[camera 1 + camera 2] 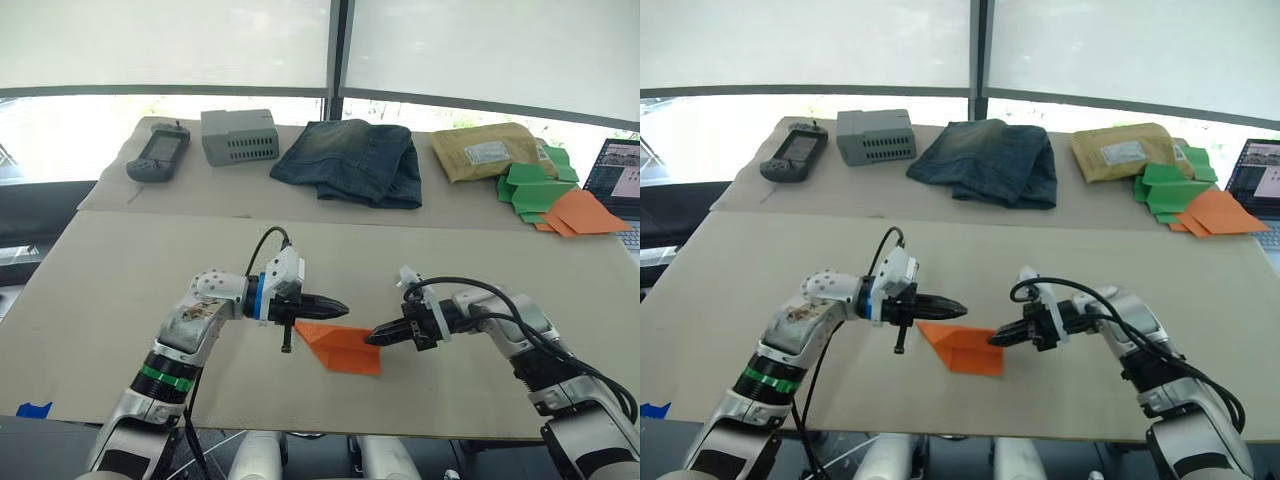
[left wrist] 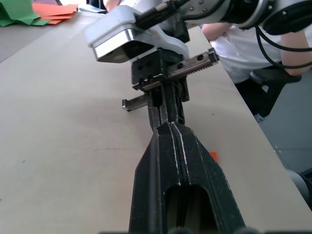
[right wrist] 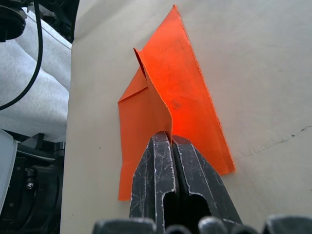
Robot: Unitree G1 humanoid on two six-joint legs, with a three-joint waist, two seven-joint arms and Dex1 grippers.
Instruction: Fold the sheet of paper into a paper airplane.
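Bright orange paper airplane [image 1: 340, 347], black claws

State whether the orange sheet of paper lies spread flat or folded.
Folded. The sheet of paper shows layered flaps and a raised crease, forming a pointed wedge, with the right tool shut on that crease.

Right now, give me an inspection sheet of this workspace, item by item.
Surface: beige table, bare around the work.
Job's things: folded orange sheet of paper lies flat between the arms, one flap raised.
Clutter: along the far edge, handheld controller, grey box, folded jeans, padded envelope, green paper shapes, paler orange pieces.
Grippers: left claw shut, empty, over the paper's left corner; right claw shut on the raised flap.
Cables: black cables loop over both wrists.
Surroundings: laptop at far right, bright windows behind.
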